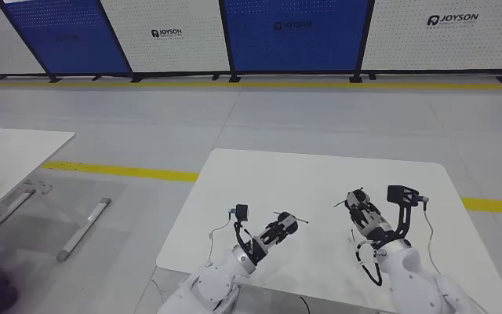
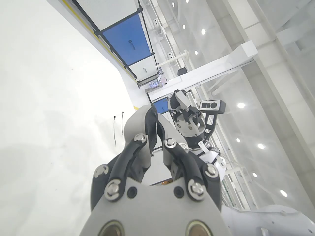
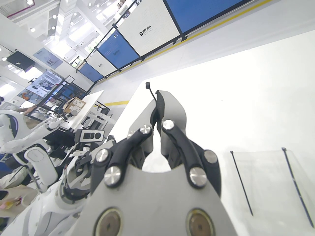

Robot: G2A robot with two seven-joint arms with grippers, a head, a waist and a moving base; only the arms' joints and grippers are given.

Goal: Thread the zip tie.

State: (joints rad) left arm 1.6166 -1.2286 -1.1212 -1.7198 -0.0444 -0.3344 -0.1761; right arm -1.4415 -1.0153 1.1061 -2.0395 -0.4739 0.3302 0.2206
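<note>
- Right end effector (image 3: 155,104) is clamped on the zip tie (image 3: 149,87), with the head poking out beyond it.
- Left end effector (image 2: 154,116) is closed, seemingly on the tail.
- Risk: slight misalignment sends the tail past the head's slot.

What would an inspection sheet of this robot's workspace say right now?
Surface: white table, smooth top.
Job's things: zip tie in the right claw, head sticking out; thin black strip, likely another tie, pokes from the left claw.
Clutter: two spare zip ties lying flat, side by side.
Claws: right claw shut on the zip tie; left claw shut on the strip.
Cables: thin cables loop at the wrists.
Surroundings: blue and white panels, yellow floor line, second table.
</note>
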